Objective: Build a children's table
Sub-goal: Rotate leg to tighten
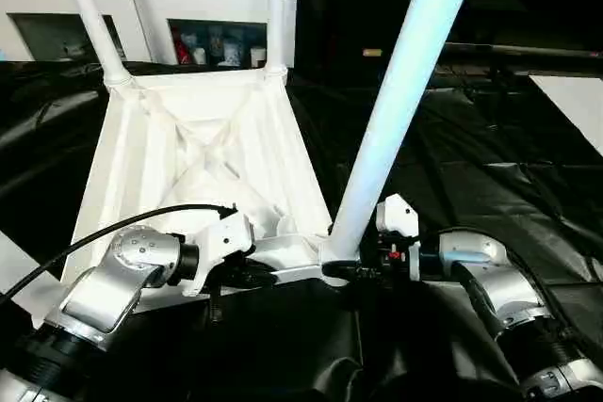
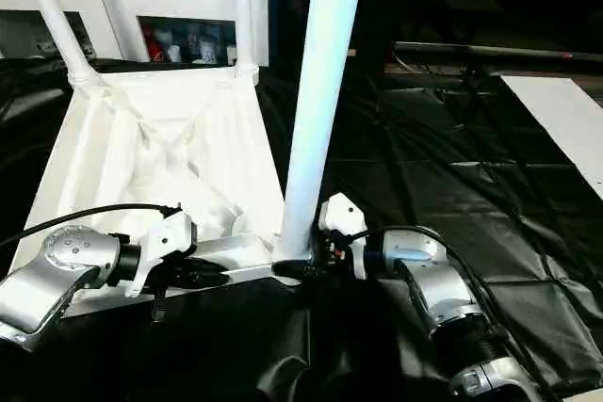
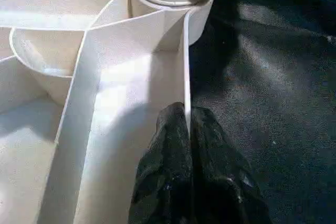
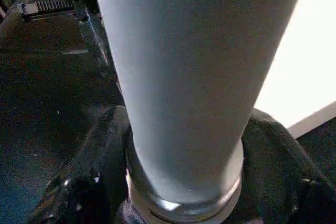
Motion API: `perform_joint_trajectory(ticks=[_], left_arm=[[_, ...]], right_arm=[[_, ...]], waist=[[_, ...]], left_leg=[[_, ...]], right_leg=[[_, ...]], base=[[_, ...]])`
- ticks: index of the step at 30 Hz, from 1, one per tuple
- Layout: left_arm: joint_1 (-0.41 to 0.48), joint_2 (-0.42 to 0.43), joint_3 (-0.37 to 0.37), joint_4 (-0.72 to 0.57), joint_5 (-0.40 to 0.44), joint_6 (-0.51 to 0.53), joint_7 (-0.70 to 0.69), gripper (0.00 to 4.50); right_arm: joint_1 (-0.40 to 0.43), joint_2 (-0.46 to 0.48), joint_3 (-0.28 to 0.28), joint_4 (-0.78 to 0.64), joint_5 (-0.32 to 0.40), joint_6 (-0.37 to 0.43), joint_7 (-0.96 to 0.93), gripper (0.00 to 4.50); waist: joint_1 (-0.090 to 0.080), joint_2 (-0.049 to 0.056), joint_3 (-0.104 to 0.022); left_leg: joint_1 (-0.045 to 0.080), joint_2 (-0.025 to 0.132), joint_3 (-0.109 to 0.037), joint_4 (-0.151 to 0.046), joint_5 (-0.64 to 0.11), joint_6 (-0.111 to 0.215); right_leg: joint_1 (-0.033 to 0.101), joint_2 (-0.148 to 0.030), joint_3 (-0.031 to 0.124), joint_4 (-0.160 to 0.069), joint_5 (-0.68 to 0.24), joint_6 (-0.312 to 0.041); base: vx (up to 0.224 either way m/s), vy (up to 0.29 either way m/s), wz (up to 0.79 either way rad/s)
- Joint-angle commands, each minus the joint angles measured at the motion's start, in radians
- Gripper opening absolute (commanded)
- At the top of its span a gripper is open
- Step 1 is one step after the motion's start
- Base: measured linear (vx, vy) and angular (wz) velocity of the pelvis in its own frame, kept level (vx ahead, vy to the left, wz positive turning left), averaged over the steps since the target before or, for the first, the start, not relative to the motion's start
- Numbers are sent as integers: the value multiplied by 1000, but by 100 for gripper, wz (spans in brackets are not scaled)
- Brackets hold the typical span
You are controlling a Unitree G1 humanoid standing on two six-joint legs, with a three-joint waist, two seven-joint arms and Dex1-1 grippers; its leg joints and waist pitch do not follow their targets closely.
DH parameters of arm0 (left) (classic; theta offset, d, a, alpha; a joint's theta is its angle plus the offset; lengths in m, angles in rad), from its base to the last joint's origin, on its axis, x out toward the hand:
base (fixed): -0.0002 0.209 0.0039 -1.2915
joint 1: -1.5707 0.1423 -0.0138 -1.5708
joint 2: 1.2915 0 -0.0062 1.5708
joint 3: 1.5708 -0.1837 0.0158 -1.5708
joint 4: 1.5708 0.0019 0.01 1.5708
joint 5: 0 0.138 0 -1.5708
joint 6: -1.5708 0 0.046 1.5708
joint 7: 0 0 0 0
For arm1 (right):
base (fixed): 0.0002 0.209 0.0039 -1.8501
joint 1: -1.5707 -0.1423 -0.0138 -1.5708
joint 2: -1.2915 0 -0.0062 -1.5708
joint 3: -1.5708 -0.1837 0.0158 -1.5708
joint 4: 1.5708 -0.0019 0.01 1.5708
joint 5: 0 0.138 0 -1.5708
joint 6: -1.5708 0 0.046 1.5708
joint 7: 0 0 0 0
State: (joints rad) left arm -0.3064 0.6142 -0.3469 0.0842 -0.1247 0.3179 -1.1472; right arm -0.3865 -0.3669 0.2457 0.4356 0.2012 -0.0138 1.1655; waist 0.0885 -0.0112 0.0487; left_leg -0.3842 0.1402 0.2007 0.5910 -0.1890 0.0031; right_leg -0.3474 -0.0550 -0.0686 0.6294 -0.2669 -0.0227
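Observation:
The children's table lies upside down: its white ribbed tabletop (image 1: 188, 157) faces up on the black sheet. Two legs stand in the far corner sockets, one on the left (image 1: 94, 16) and one on the right (image 1: 275, 7). A third leg (image 1: 396, 101) rises from the near right socket, leaning to the right. My left gripper (image 1: 259, 278) is shut on the tabletop's thin near rim (image 3: 185, 66), one finger on each side. My right gripper (image 1: 344, 270) hugs the base of the near right leg (image 4: 184, 77), its fingers (image 4: 100, 161) pressed against both sides.
A white cabinet (image 1: 141, 7) with glass doors stands behind the tabletop. Crumpled black sheeting (image 1: 471, 167) covers the ground all around. A white board (image 1: 575, 101) lies at the far right. A black cable (image 1: 94, 233) arcs over my left forearm.

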Motion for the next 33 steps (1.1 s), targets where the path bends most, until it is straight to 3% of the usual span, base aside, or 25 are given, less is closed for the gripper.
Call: perform_joint_trajectory(ticks=[1,11,14,18,20,21,22,23,24,25,26,29,30,31,33], left_arm=[[17,1,-44,26,20,12,-29,0],[18,-3,-44,32,22,8,-25,0],[18,-37,-32,36,11,11,6,0],[2,-82,-23,54,10,35,55,0],[-10,-108,-18,65,7,58,81,0],[-48,-188,-14,119,25,80,173,0],[-48,-188,-14,119,25,80,173,0],[-51,-194,-14,123,27,81,179,0],[-61,-215,-14,139,35,84,202,0],[-84,-252,-16,177,54,89,248,0],[-84,-252,-16,177,54,89,248,0],[-141,-336,-9,273,103,104,367,0],[-142,-338,-9,275,104,104,370,0],[-164,-361,-9,304,122,111,410,0],[-186,-380,-11,331,143,117,440,0]], right_arm=[[-7,-9,-3,12,-6,-13,17,275],[-7,-5,0,30,-14,-22,18,263],[4,28,-26,49,-12,-8,-63,263],[0,82,-65,80,4,23,-167,263],[-3,111,-81,93,10,33,-219,263],[-28,198,-109,151,-14,32,-403,263],[-28,198,-109,151,-14,32,-403,263],[-31,205,-111,157,-17,31,-418,262],[-41,229,-117,175,-27,26,-471,262],[-71,271,-121,225,-55,21,-575,262],[-71,271,-121,225,-55,21,-575,262],[-160,357,-142,343,-108,19,-805,262],[-162,360,-143,346,-109,20,-811,262],[-198,393,-174,385,-101,32,-898,262],[-228,426,-203,421,-92,30,-974,262]], waist=[[-5,5,-51],[-4,4,-53],[-5,4,-50],[-8,6,-44],[-15,6,-42],[-18,11,-40],[-27,10,-32],[-30,3,-33],[-34,3,-34],[-35,4,-33],[-40,10,-30],[-47,10,-23],[-43,10,-26],[-41,11,-27],[-46,10,-31]], left_leg=[[27,114,-53,-68,-117,66],[27,113,-53,-66,-104,78],[27,114,-52,-67,-114,73],[32,116,-56,-76,-199,24],[29,115,-58,-81,-225,-3],[30,117,-59,-83,-244,-12],[36,115,-60,-88,-294,-40],[37,112,-66,-85,-342,-61],[25,111,-69,-86,-324,-58],[23,111,-70,-87,-318,-54],[30,109,-69,-90,-335,-61],[48,106,-74,-85,-423,-93],[52,106,-77,-81,-443,-92],[51,109,-76,-82,-435,-86],[46,111,-75,-94,-417,-88]], right_leg=[[21,-121,67,-65,69,-255],[22,-119,65,-62,81,-257],[20,-122,67,-65,64,-260],[15,-125,69,-79,-82,-250],[16,-126,70,-82,-134,-239],[11,-127,72,-83,-154,-237],[2,-124,73,-92,-222,-229],[8,-135,73,-98,-317,-211],[14,-139,74,-101,-343,-191],[13,-137,74,-103,-348,-183],[1,-131,75,-106,-367,-175],[-18,-137,78,-118,-480,-161],[-18,-143,78,-126,-517,-142],[-17,-145,82,-127,-502,-138],[-16,-131,78,-115,-418,-147]], base=[[0,0,0],[0,0,0],[0,0,0],[0,0,0],[0,0,0],[0,0,0],[-51,6,-5],[-51,6,-5],[0,0,0],[0,0,0],[0,0,0],[0,0,0],[0,0,0],[0,0,0],[0,0,0]])
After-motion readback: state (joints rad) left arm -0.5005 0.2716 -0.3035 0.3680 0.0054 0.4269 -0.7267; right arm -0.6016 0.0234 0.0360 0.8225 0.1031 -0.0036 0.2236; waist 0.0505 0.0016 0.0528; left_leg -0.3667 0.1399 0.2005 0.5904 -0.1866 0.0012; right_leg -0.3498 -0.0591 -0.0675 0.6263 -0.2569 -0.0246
